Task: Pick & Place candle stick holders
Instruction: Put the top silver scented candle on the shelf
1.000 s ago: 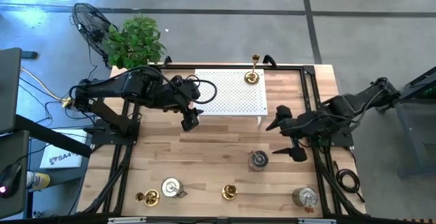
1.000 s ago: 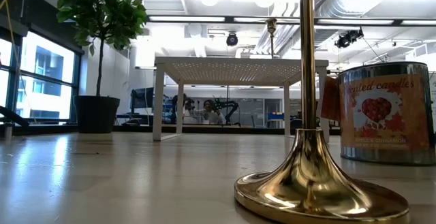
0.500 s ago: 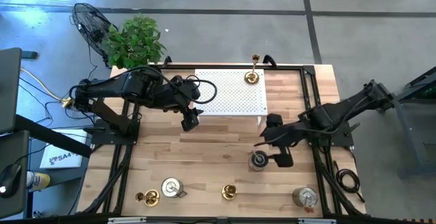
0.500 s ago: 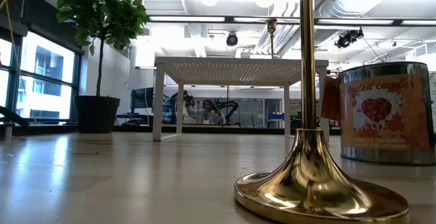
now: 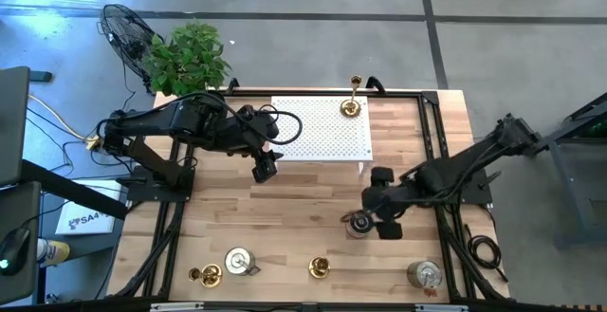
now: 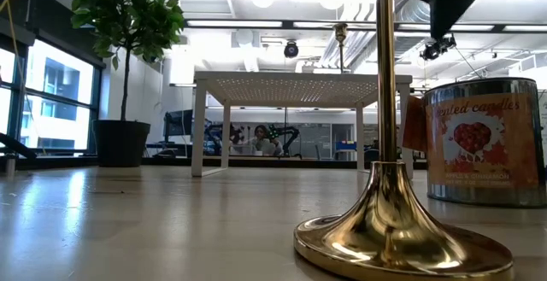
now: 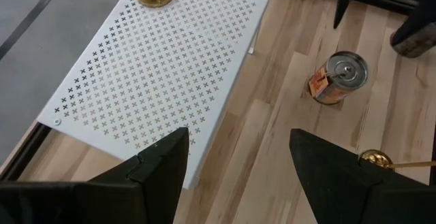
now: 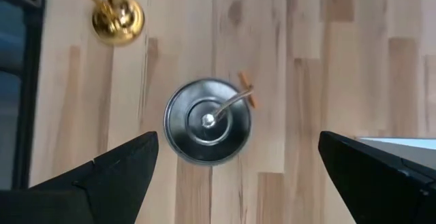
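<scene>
A squat silver candle holder with an orange label stands on its base on the wooden table. My right gripper hovers open above it, slightly toward the table's right. In the right wrist view the holder's lid shows ahead of the open fingers, clear of them. A gold stick holder stands on the white perforated stand. Two more gold ones and two more silver ones stand near the front edge. My left gripper hangs open and empty by the stand's left end.
A potted plant and a fan stand off the table's far left corner. In the low view a gold holder's base and a silver holder fill the right foreground. Bare wood lies between the stand and the front row.
My right gripper has come down and toward the table's left, tipping more steeply downward, until it hangs over the silver candle holder near the table's middle right. Its fingers have stayed open. None of the holders has moved.
</scene>
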You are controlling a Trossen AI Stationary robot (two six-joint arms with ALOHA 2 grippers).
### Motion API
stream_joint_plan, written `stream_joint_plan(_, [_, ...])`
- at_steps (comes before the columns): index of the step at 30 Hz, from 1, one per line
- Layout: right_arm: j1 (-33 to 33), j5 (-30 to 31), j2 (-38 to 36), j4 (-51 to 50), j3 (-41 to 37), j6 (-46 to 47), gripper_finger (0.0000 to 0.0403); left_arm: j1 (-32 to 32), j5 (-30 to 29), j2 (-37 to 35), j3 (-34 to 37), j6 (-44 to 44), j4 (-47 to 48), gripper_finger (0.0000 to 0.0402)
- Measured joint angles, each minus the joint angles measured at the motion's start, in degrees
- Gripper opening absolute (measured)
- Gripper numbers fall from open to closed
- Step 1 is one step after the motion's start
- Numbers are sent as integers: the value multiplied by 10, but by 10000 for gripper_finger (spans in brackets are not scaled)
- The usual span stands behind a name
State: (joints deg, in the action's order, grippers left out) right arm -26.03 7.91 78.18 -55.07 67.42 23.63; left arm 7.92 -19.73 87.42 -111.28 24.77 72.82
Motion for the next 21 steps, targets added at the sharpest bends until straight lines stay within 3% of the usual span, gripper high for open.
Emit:
stream_joint_plan(13, [0, -55, 100, 23, 0, 10, 399, 0, 0, 0, 0, 0, 0, 250])
stream_joint_plan(21, [-3, -71, 116, 38, 0, 34, 399, 0, 0, 0, 0, 0, 0, 250])
